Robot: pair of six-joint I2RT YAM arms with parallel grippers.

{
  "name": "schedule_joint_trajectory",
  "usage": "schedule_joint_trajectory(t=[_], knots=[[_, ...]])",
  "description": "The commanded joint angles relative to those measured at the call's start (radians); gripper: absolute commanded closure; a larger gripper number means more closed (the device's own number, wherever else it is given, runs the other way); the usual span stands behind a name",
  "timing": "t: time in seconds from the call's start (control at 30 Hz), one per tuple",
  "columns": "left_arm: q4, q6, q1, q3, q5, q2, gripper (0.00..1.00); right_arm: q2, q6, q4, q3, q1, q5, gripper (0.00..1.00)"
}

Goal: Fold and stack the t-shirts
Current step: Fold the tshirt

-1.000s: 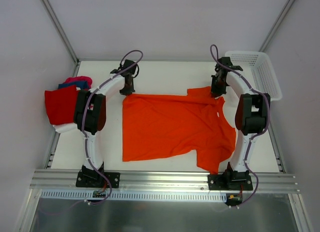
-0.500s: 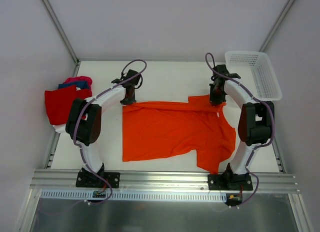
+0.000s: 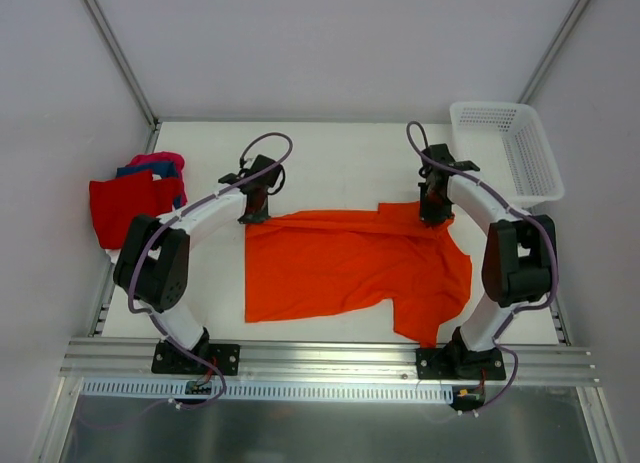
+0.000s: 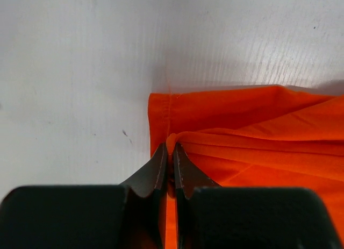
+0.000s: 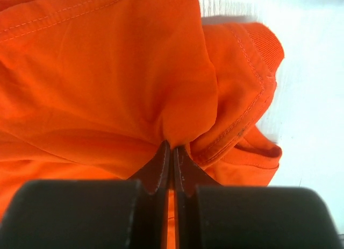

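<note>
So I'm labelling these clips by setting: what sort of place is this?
Probably a robotics lab: two arms bolted to a metal rail, bare grey walls, orange shirt on a white table.

From above, can see where left end effector (image 3: 253,217) and right end effector (image 3: 433,215) meet orange t-shirt (image 3: 350,268). Catch only slivers of blue t-shirt (image 3: 135,169) and magenta t-shirt (image 3: 160,161) behind red t-shirt (image 3: 125,208). Lose orange cloth past frame edges in both wrist views.

No text, label, brand, number or sign can be read in any view, not even on the orange t-shirt (image 3: 350,268).
</note>
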Motion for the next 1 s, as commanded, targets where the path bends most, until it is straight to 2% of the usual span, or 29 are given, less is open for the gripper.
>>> schedule_joint_trajectory(t=[0.0,0.27,0.57,0.6,0.67,0.77,0.8,0.83,0.87,0.9,0.97], knots=[[-0.015,-0.027,-0.004,-0.036,-0.036,-0.083,1.0,-0.065,0.014,-0.033,-0.023,0.006,0.042,0.99],[-0.02,-0.025,-0.004,-0.084,-0.035,-0.114,1.0,-0.086,0.042,-0.046,-0.068,0.022,0.074,0.99],[-0.021,-0.02,-0.013,-0.081,0.004,-0.011,1.0,-0.051,0.052,-0.044,-0.106,0.026,0.097,0.99],[-0.021,-0.022,-0.016,-0.086,0.001,-0.01,0.97,-0.052,0.052,-0.046,-0.115,0.026,0.1,0.99],[-0.021,-0.024,-0.025,-0.095,-0.004,-0.006,0.8,-0.054,0.054,-0.055,-0.123,0.028,0.109,0.99],[-0.02,-0.034,-0.045,-0.109,-0.027,-0.014,0.4,-0.068,0.065,-0.063,-0.144,0.031,0.118,0.99],[-0.018,-0.04,-0.052,-0.112,-0.037,-0.019,0.23,-0.071,0.069,-0.064,-0.151,0.032,0.118,0.91],[-0.02,-0.05,-0.059,-0.116,-0.051,-0.028,0.12,-0.084,0.077,-0.067,-0.16,0.037,0.125,0.79],[-0.018,-0.06,-0.067,-0.121,-0.082,-0.048,0.06,-0.097,0.084,-0.069,-0.167,0.042,0.132,0.62],[-0.02,-0.065,-0.085,-0.119,-0.096,-0.062,0.01,-0.114,0.089,-0.067,-0.172,0.048,0.154,0.57],[-0.02,-0.067,-0.104,-0.109,-0.117,-0.114,0.01,-0.185,0.103,-0.067,-0.181,0.071,0.177,0.5]])
